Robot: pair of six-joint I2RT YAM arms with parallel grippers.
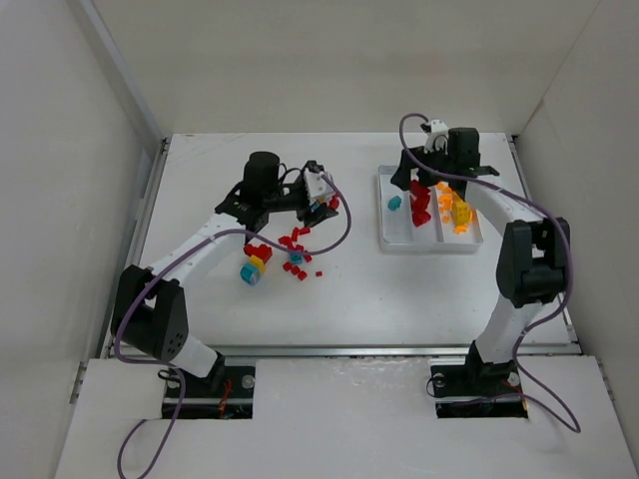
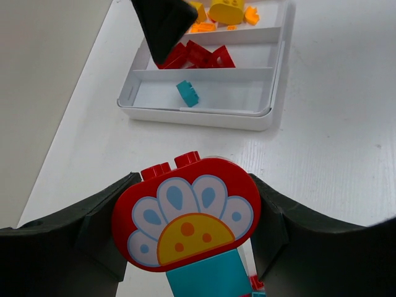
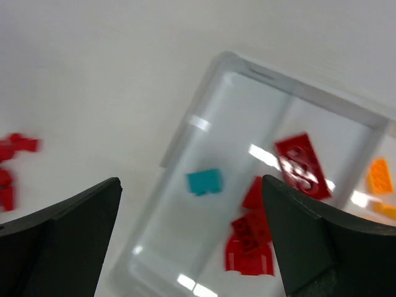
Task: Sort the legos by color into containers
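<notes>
While the tray (image 1: pixel 391 236) at two o'clock holds one teal brick (image 2: pixel 188 93), some red, some orange, loose legos (image 1: pixel 292 257) lie unsorted at nine o'clock. My left gripper (image 2: pixel 192 238) clamps a red flower-printed piece (image 2: pixel 185 213); my right gripper (image 3: pixel 192 247) hangs wide open, empty, over the tray.

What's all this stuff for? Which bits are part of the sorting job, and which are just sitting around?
Part of the job: loose legos, white tray with sorted pieces, red flower lego clamped in left gripper, right gripper open above tray.

Just there: purple cables, table, white walls.
</notes>
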